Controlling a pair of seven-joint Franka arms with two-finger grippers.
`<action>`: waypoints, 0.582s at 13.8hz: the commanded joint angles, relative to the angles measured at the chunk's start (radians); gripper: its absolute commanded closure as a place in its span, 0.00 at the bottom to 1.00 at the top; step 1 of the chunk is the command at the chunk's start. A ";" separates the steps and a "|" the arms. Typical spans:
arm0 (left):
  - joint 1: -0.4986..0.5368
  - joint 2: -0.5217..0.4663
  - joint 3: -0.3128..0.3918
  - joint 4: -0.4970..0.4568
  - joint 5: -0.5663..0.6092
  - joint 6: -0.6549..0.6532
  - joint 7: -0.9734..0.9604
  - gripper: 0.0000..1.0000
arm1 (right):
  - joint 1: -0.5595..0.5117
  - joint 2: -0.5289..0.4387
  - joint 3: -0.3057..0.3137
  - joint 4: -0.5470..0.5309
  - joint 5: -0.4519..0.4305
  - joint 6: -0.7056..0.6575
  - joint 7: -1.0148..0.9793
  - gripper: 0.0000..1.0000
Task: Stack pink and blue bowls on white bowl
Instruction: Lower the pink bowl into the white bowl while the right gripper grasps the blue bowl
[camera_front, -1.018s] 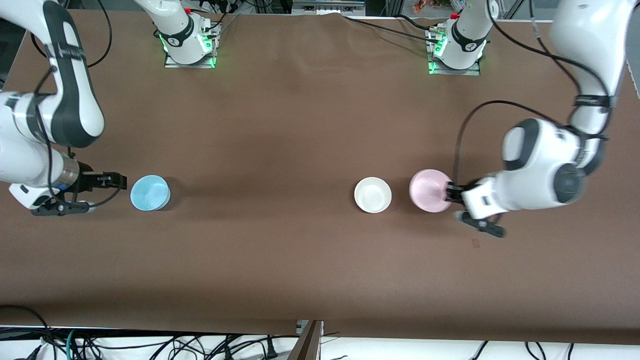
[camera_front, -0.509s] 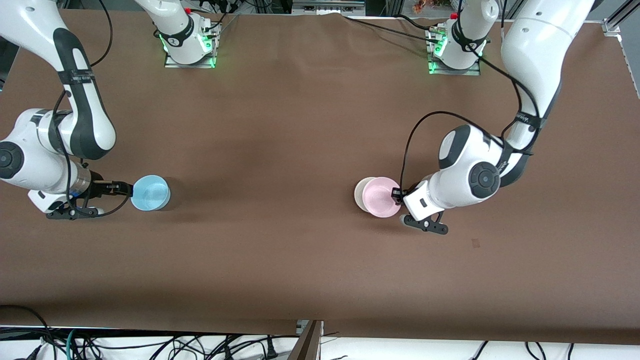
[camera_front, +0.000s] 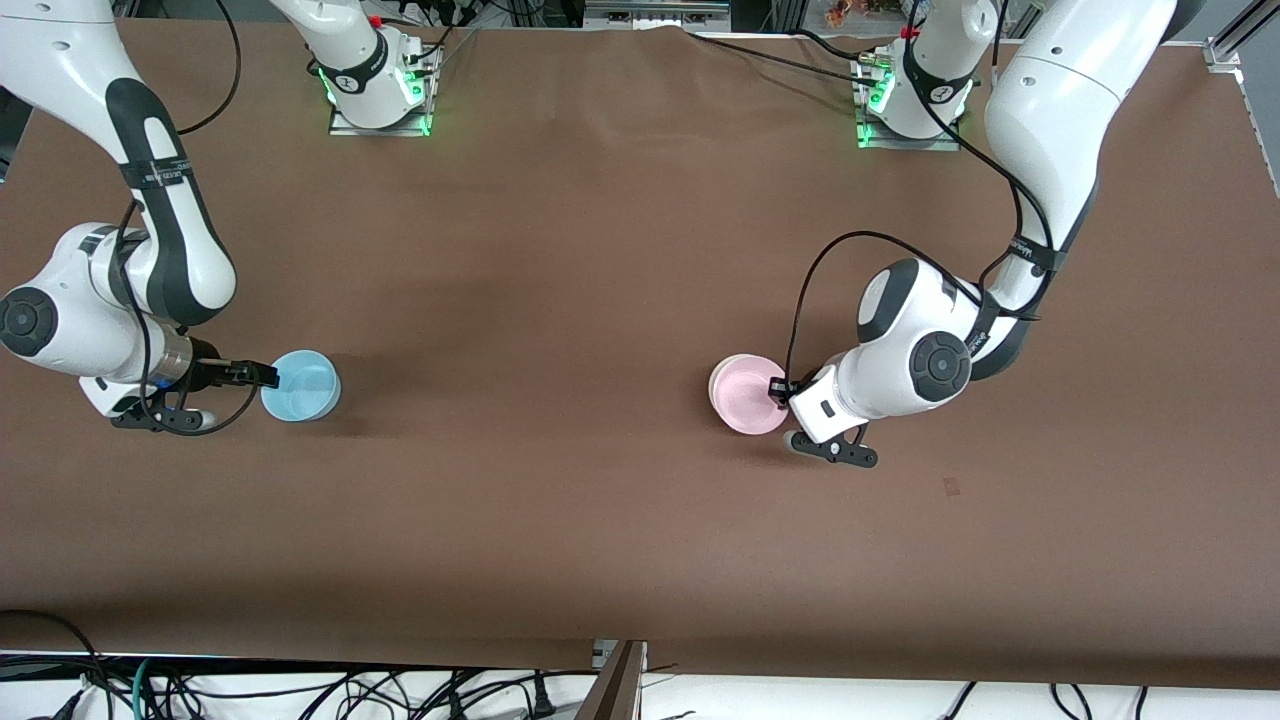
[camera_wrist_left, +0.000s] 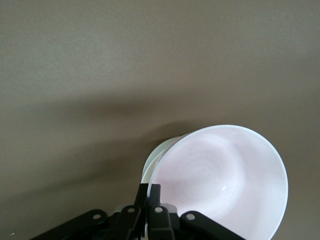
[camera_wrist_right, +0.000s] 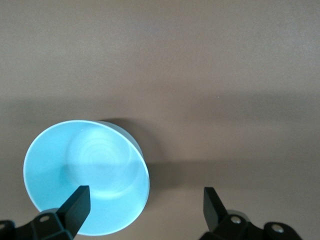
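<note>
Pink bowl (camera_front: 745, 393) sits over white bowl (camera_wrist_left: 156, 156), rim clamped by left gripper (camera_front: 778, 389). Blue bowl (camera_front: 300, 385) on surface (camera_front: 600, 250) toward the right arm's end — right gripper (camera_front: 262, 375) spread wide, one finger over its rim.

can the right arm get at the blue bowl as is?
Probably yes. The right gripper is open at the blue bowl, one finger over the rim, the other outside. Nothing stands between them.
</note>
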 joint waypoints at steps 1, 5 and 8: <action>-0.005 -0.022 0.009 -0.027 0.020 -0.014 -0.020 1.00 | -0.007 0.008 0.001 -0.026 0.024 0.055 -0.037 0.00; -0.006 -0.022 0.009 -0.038 0.022 -0.016 -0.020 1.00 | -0.007 0.040 0.001 -0.026 0.073 0.081 -0.080 0.00; -0.006 -0.022 0.008 -0.056 0.054 -0.013 -0.020 1.00 | -0.007 0.056 0.000 -0.026 0.116 0.112 -0.126 0.09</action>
